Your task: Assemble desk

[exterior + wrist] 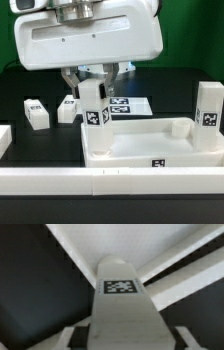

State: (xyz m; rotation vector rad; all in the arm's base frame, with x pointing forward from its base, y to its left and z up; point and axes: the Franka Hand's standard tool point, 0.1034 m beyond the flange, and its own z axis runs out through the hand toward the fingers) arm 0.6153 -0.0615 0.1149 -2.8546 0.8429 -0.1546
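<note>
My gripper [92, 90] is shut on a square white desk leg [95, 106] and holds it upright. A black-and-white tag faces the camera on that leg. Its lower end is at the near corner of the white tray-like tabletop [150, 148], on the exterior view's left. In the wrist view the leg [122, 308] runs away from me between my two fingers [76, 339], with its tag showing and the tabletop rim [190, 277] behind it. A second leg [208, 110] stands upright at the tabletop's near corner on the exterior view's right.
Two loose legs [36, 113] [68, 108] lie on the black table on the exterior view's left. The marker board [132, 104] lies behind the tabletop. A long white border rail [100, 186] runs along the front, and another piece of rail [4, 140] sits at the left edge.
</note>
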